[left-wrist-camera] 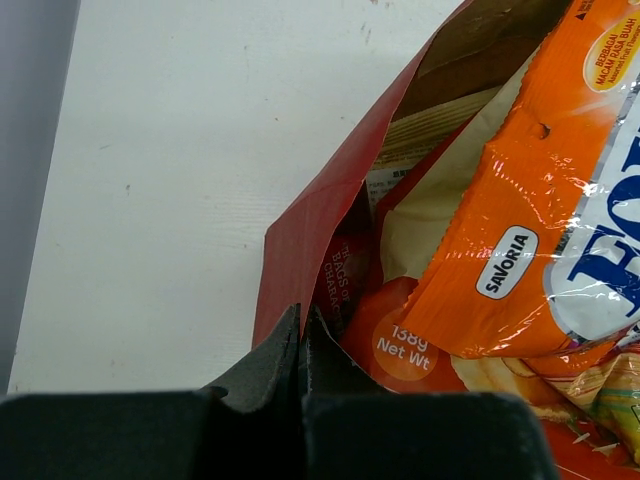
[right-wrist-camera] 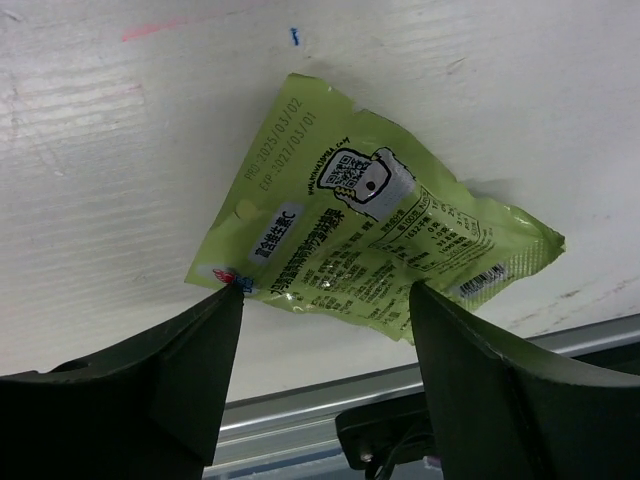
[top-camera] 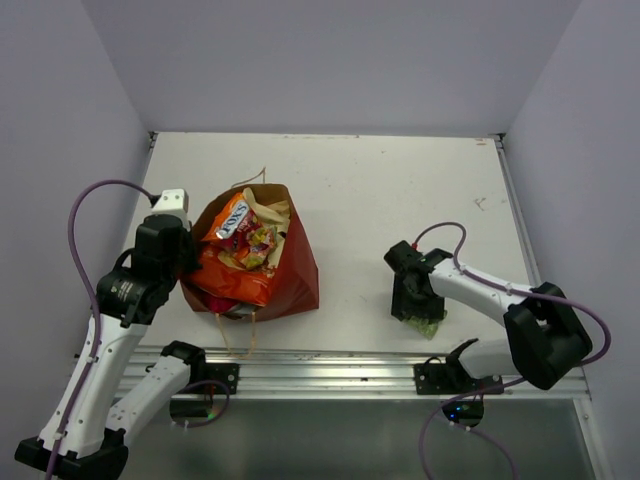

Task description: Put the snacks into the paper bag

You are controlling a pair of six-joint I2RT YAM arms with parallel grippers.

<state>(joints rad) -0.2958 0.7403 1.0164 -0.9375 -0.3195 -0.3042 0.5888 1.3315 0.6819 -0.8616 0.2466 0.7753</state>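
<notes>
While right hand (right-wrist-camera: 325, 290) gapes, green sachet (right-wrist-camera: 360, 240) lies between fingers (right-wrist-camera: 150, 370).

The green sachet (right-wrist-camera: 370, 250) is glossy, crinkled plastic film on a matt white, grainy table (right-wrist-camera: 120, 150). My right gripper (right-wrist-camera: 326, 290) is matt black plastic; the paper bag (left-wrist-camera: 300, 240) dull paper.

Green sachet (top-camera: 430, 326) (top view) seemingly half-hidden

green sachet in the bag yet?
No, the green sachet lies flat on the table, under the open right gripper.
</notes>
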